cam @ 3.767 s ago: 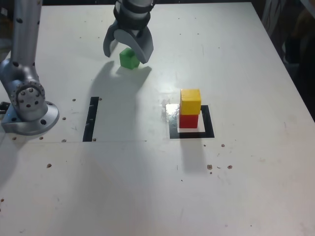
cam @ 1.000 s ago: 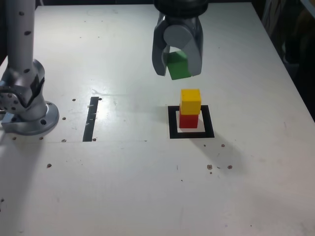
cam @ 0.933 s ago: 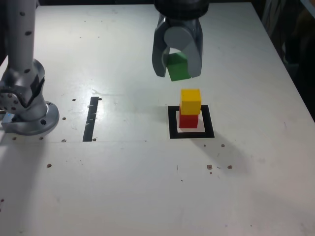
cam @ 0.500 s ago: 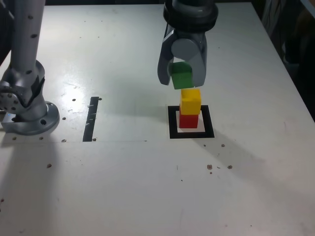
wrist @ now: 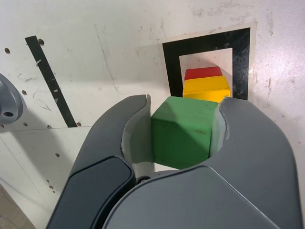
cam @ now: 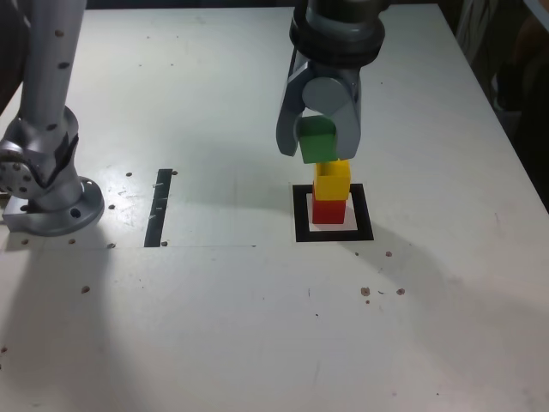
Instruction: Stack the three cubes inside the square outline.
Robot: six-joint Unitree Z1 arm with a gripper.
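Square outline (cam: pixel 364 210): black border, white centre; inside it, red cube (cam: pixel 328 212), plain, with yellow cube (cam: pixel 333 181), likewise plain, on top of it. Above the square outline, green cube (wrist: pixel 183 132), solid, its faces in lighter and darker green, between the grey fingers of the gripper (wrist: pixel 183 102); toward the exterior view's left of the square outline, tape strip (cam: pixel 159 208), black with small pale flecks, and around the square outline, tabletop (cam: pixel 232 326), off-white, speckled with brown spots.

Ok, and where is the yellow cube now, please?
In the exterior view, the yellow cube is right of centre, on top of the red cube inside the square outline, just below the green cube in the picture.
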